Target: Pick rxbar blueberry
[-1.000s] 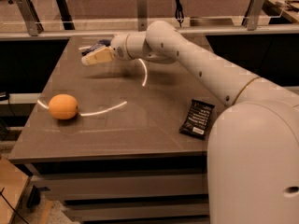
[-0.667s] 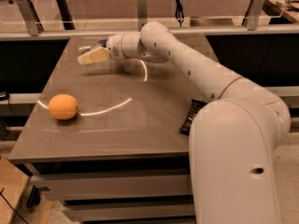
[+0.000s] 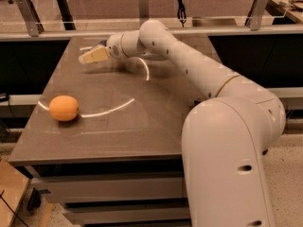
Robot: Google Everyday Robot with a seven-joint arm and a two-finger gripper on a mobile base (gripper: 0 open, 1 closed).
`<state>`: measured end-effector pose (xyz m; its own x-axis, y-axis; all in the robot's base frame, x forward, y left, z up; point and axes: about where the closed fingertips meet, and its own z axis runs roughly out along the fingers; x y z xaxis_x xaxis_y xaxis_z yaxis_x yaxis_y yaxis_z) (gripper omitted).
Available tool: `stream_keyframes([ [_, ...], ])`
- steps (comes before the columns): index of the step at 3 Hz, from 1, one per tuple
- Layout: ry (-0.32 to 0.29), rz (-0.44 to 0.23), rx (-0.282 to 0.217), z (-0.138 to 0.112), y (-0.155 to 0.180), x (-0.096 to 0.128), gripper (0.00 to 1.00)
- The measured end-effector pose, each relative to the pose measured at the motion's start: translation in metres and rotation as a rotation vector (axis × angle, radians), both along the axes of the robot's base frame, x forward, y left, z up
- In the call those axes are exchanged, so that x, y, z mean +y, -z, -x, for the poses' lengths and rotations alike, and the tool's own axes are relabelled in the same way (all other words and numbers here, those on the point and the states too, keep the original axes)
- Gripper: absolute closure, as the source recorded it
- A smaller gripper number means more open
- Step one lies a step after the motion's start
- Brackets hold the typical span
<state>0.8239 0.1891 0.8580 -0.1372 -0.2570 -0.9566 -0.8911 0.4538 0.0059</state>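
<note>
My gripper (image 3: 92,55) is low over the far left part of the brown table (image 3: 142,126), at the end of the white arm (image 3: 189,60) that stretches across it from the right. A small dark blue edge of a snack bar shows just behind the gripper; the rxbar blueberry lies partly hidden under the gripper. An orange fruit (image 3: 64,108) sits on the table's left side, well in front of the gripper and apart from it.
The arm's large white body (image 3: 232,160) fills the right foreground and hides the table's right part. A metal rail with posts (image 3: 142,6) runs behind the table's far edge. A curved light reflection lies on the table's middle.
The arm's body has come closer and now covers the black wrapped bar that lay on the right. The gripper has stayed at the far left of the table, shifting slightly.
</note>
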Motion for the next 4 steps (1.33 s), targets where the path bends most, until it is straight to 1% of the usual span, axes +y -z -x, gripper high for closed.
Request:
stream_keyframes([
  [1,0.033,0.015,-0.004,-0.002,0.005,0.001,0.00],
  [3,0.096,0.037,-0.037,-0.015,0.011,0.006,0.00],
  [4,0.136,0.025,-0.046,-0.025,0.013,0.005,0.00],
])
